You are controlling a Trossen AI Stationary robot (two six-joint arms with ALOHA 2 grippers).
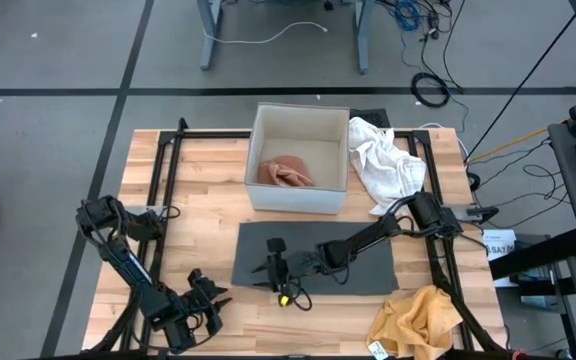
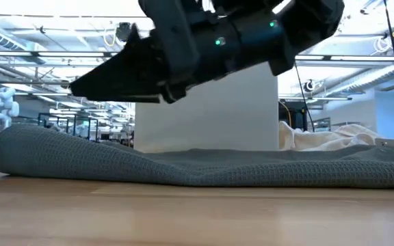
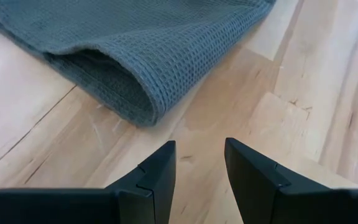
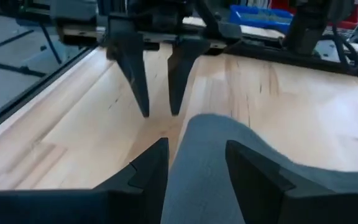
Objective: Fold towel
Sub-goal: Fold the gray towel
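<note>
Towel (image 1: 318, 262) lies flat; right end effector (image 1: 271, 268) above, left end effector (image 1: 216, 297) beside, both parted, empty.

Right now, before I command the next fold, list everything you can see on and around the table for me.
Grey towel: one, dark grey waffle weave, folded, front middle of the table.
White box: one, white, open-topped, behind the towel.
Pink cloth: one, pinkish, inside the white box.
White cloth: one, white, crumpled, right of the box.
Yellow cloth: one, mustard yellow, crumpled, front right corner.
Table: one, light wood.
Left gripper: dark, open, empty, front left, near the towel's left corner.
Right gripper: dark, open, over the towel's left edge, fingers with nothing between them.
</note>
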